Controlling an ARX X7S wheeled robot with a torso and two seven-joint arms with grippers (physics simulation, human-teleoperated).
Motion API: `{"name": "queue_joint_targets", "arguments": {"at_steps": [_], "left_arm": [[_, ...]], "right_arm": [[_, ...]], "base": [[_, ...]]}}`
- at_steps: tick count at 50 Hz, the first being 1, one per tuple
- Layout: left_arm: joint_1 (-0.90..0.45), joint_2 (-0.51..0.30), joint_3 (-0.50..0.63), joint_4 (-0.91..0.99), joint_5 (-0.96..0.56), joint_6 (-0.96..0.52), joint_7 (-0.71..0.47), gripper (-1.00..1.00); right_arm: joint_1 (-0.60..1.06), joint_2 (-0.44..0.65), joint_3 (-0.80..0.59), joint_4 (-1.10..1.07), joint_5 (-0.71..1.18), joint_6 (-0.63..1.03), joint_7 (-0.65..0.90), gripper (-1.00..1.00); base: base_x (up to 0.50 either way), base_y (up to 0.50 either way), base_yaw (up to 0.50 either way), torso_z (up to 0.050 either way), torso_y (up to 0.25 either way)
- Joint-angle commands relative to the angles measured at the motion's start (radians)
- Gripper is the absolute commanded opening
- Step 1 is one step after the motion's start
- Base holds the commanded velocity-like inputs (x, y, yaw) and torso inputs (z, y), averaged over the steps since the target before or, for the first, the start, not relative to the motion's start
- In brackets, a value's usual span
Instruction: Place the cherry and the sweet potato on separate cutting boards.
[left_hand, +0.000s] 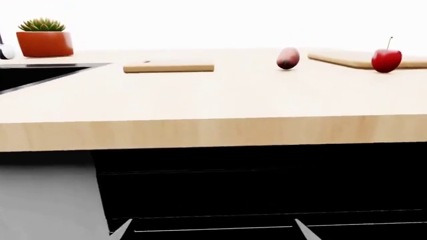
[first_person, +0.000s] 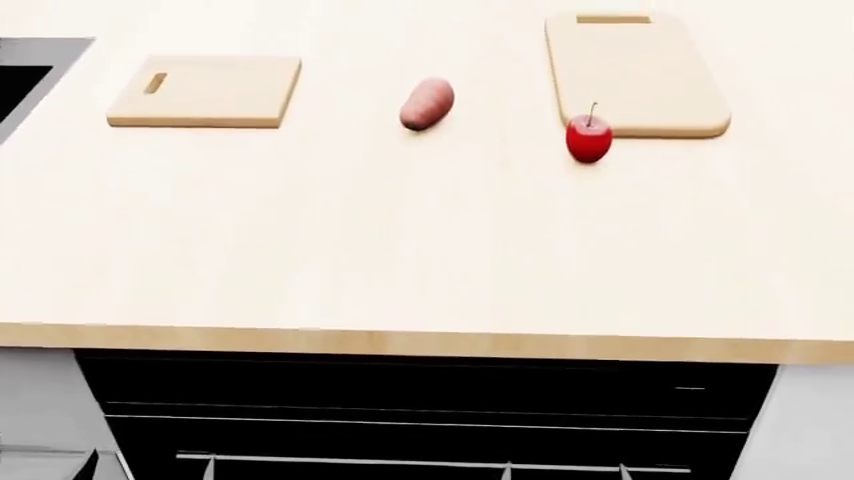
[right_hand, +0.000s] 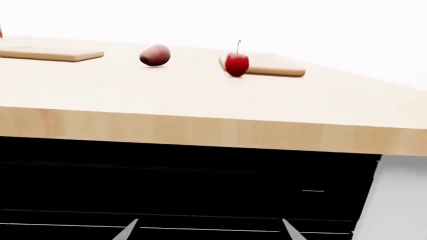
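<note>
Head view | cherry (first_person: 589, 139) glossy red, stemmed | sweet potato (first_person: 427, 104) pinkish-brown, oblong

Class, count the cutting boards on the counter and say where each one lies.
2. The thick cutting board lies left of the sweet potato; the long cutting board lies right, behind the cherry.

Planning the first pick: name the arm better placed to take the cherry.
Right. In the head view the cherry sits right of centre, at the near edge of the long cutting board; the sweet potato lies nearer the middle.
</note>
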Motion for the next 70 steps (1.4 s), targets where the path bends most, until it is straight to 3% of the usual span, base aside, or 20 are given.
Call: {"name": "queue_joint_targets", "arguments": {"at_steps": [1, 11, 19, 20, 22, 33, 39, 42, 50, 64, 70], "left_arm": [[-0.001, -0.008, 0.011, -0.002, 0.003, 0.002, -0.006, 1.00], [-0.010, -0.010, 0.024, 0.000, 0.043, -0.008, -0.044, 1.00], [-0.010, -0.009, 0.029, 0.018, 0.022, -0.041, -0.043, 1.00], [-0.024, 0.149, -0.161, 0.008, 0.228, -0.115, 0.133, 1.00], [0.036, 0.137, -0.150, 0.050, 0.177, -0.037, 0.162, 1.00], [0.021, 0.125, -0.145, 0.042, 0.134, -0.068, 0.107, 1.00], [-0.080, 0.105, -0.146, 0.194, 0.086, -0.262, 0.101, 1.00], [-0.148, 0.086, -0.124, 0.280, 0.103, -0.465, 0.086, 1.00], [-0.253, 0.065, -0.132, 0.540, 0.018, -0.811, 0.105, 1.00], [-0.393, 0.052, -0.193, 0.566, -0.034, -0.967, 0.086, 1.00], [-0.369, 0.034, -0.208, 0.578, -0.043, -0.967, 0.090, 1.00]], "right_arm": [[0.002, 0.006, -0.008, 0.001, 0.004, 0.000, 0.006, 1.00], [0.005, 0.010, -0.012, 0.002, 0.009, -0.001, 0.013, 1.00], [0.006, 0.014, -0.021, 0.003, 0.007, 0.000, 0.015, 1.00], [0.012, -0.143, 0.183, 0.065, -0.186, -0.029, -0.160, 1.00], [-0.012, -0.141, 0.169, 0.008, -0.152, 0.005, -0.170, 1.00], [-0.015, -0.120, 0.127, -0.017, -0.110, 0.039, -0.156, 1.00], [0.133, -0.091, 0.132, -0.144, -0.094, 0.251, -0.150, 1.00], [0.206, -0.085, 0.130, -0.238, -0.090, 0.387, -0.149, 1.00], [0.277, -0.043, 0.136, -0.430, -0.066, 0.643, -0.155, 1.00], [0.365, 0.009, 0.183, -0.479, -0.035, 0.825, -0.171, 1.00], [0.353, 0.034, 0.170, -0.509, -0.046, 0.838, -0.171, 1.00]], "base": [[0.00, 0.00, 0.00, 0.050, 0.000], [0.00, 0.00, 0.00, 0.048, 0.000], [0.00, 0.00, 0.00, 0.000, 0.000], [0.00, 0.00, 0.00, 0.000, 0.000], [0.00, 0.00, 0.00, 0.000, 0.000], [0.00, 0.00, 0.00, 0.000, 0.000], [0.00, 0.00, 0.00, 0.000, 0.000], [0.00, 0.00, 0.00, 0.000, 0.000], [0.00, 0.00, 0.00, 0.000, 0.000], [0.00, 0.00, 0.00, 0.000, 0.000], [0.00, 0.00, 0.00, 0.000, 0.000]]}}
